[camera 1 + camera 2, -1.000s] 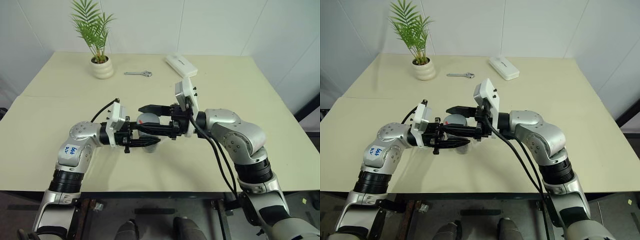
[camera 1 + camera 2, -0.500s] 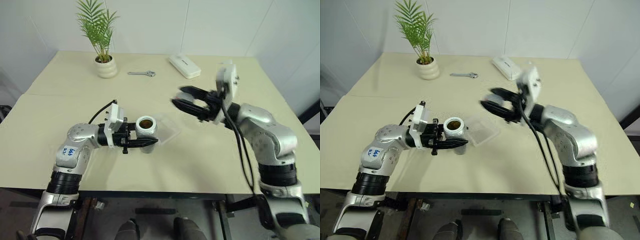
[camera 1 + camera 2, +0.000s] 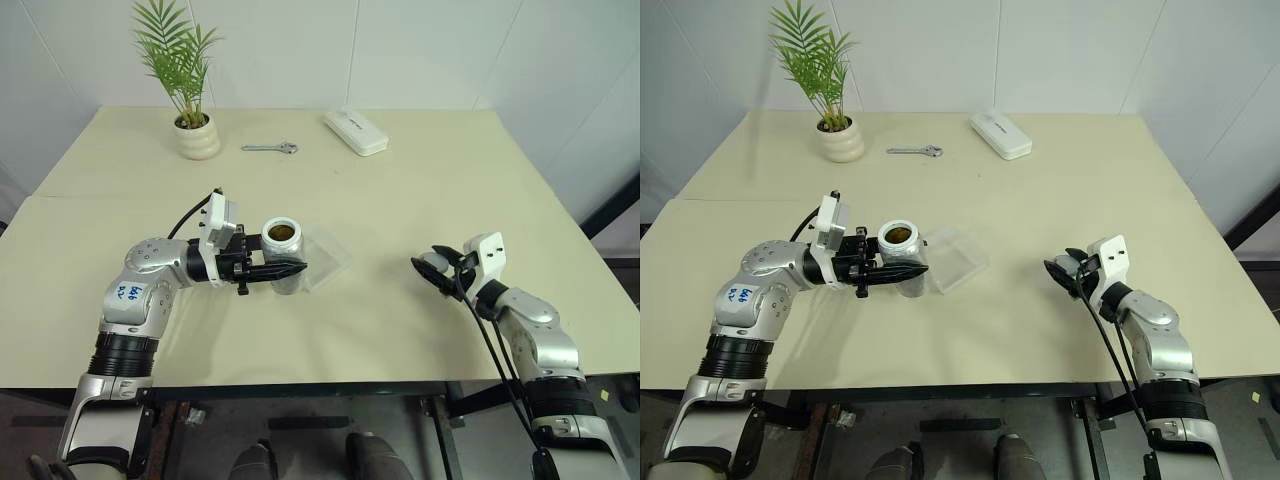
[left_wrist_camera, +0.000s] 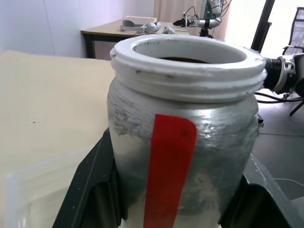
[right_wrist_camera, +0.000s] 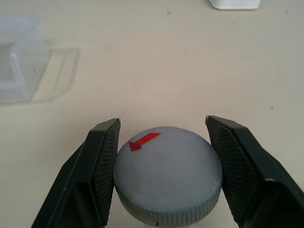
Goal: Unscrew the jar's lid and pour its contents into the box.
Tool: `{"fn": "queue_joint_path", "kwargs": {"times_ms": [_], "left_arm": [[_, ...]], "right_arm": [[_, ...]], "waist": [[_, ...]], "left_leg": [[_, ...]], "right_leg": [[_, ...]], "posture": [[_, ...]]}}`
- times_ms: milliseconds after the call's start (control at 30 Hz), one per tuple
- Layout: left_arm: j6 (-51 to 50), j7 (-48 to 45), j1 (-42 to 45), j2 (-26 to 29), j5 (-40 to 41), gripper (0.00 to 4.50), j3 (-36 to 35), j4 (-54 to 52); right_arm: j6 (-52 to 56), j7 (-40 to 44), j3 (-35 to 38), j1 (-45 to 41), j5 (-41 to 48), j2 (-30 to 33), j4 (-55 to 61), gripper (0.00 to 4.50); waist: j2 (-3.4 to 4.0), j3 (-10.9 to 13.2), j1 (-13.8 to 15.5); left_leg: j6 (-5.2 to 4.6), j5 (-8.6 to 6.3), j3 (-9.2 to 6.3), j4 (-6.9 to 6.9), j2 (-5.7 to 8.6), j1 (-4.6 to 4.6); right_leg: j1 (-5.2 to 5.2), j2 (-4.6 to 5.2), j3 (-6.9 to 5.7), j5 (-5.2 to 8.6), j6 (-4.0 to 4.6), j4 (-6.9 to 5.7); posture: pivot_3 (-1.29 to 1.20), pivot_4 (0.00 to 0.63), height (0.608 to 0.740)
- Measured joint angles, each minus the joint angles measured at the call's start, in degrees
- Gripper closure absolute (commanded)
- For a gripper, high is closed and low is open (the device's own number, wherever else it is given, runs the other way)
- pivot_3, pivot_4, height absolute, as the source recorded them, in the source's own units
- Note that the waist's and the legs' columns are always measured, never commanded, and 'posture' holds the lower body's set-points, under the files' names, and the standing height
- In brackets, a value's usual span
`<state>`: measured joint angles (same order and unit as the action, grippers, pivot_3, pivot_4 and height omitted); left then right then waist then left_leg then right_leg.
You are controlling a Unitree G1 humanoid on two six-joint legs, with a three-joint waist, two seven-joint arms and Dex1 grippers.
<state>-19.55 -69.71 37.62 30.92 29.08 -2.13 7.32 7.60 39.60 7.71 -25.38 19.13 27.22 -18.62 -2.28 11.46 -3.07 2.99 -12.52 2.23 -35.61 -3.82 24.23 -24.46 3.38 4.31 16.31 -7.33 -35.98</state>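
Lid clamped between right jaws.

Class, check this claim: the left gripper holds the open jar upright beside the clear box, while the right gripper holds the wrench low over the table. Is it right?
Not quite. The right gripper is shut on the lid, grey with a red mark, as the right wrist view shows; the wrench lies near the plant. The left gripper does hold the jar beside the box.

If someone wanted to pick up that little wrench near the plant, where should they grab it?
Probably the wrench is best taken across its thin straight handle, coming from straight above. It lies flat on the table with bare space around it, apart from the plant pot and the white case.
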Motion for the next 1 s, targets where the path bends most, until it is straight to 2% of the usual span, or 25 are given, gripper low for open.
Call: {"fn": "queue_joint_path", "kwargs": {"times_ms": [167, 400, 600, 767, 900, 1000], "left_arm": [[-0.05, 0.15, 1.35, -1.03, 0.00, 2.57, 0.04, 0.99], [-0.12, 1.31, 3.05, -2.02, -0.04, 2.57, -0.10, 3.77], [4.42, 3.42, 8.52, -1.93, -2.95, 2.57, -0.19, 10.71], [11.15, 4.56, 13.09, -1.61, -8.01, 2.57, -0.01, 20.60], [17.03, 6.94, 18.83, -0.62, -15.22, 2.57, 2.76, 29.17], [24.10, 7.15, 21.10, 0.54, -20.77, 2.57, 5.46, 31.37]], "right_arm": [[1.67, 0.61, 1.53, 2.30, 1.86, 0.01, 2.62, 0.02], [9.76, 2.89, 1.68, 2.03, 6.90, 3.61, 16.90, 0.02], [20.40, 5.85, -4.25, 0.53, 11.36, 6.19, 33.59, 0.02], [26.29, 5.06, -9.42, -2.72, 11.47, 6.12, 38.12, 0.02], [27.91, 4.81, -10.23, -3.43, 11.64, 6.04, 40.09, 0.02], [27.95, 4.34, -10.10, -2.63, 11.29, 6.05, 40.30, 0.02]], "waist": [[0.00, 0.00, 0.11], [0.02, 0.01, 0.08], [0.01, 0.01, 0.16], [0.01, 0.01, 0.44], [0.00, 0.01, 1.40], [0.01, 0.01, 1.61]], "left_leg": [[0.00, 0.00, -0.01, 0.00, 0.00, 0.01], [0.00, 0.01, 0.00, -0.02, 0.00, -0.03], [-0.01, 0.02, 0.00, -0.03, 0.00, -0.01], [-0.01, 0.01, 0.01, -0.05, 0.01, 0.03], [-0.03, 0.00, 0.01, -0.04, 0.01, 0.07], [-0.05, -0.05, 0.05, 0.00, 0.01, 0.09]], "right_leg": [[0.01, -0.01, 0.02, 0.00, -0.01, 0.00], [0.02, -0.05, 0.08, -0.03, -0.06, -0.02], [0.02, -0.05, 0.10, -0.04, -0.06, 0.01], [0.00, -0.05, 0.09, -0.04, -0.07, 0.03], [-0.02, -0.06, 0.08, -0.04, -0.07, 0.11], [-0.02, -0.05, 0.08, -0.04, -0.07, 0.19]], "posture": [[0.00, 0.150, 0.740], [0.00, 0.150, 0.740], [0.00, 0.150, 0.740], [0.00, 0.150, 0.740], [0.00, 0.150, 0.740], [0.00, 0.150, 0.740]]}}
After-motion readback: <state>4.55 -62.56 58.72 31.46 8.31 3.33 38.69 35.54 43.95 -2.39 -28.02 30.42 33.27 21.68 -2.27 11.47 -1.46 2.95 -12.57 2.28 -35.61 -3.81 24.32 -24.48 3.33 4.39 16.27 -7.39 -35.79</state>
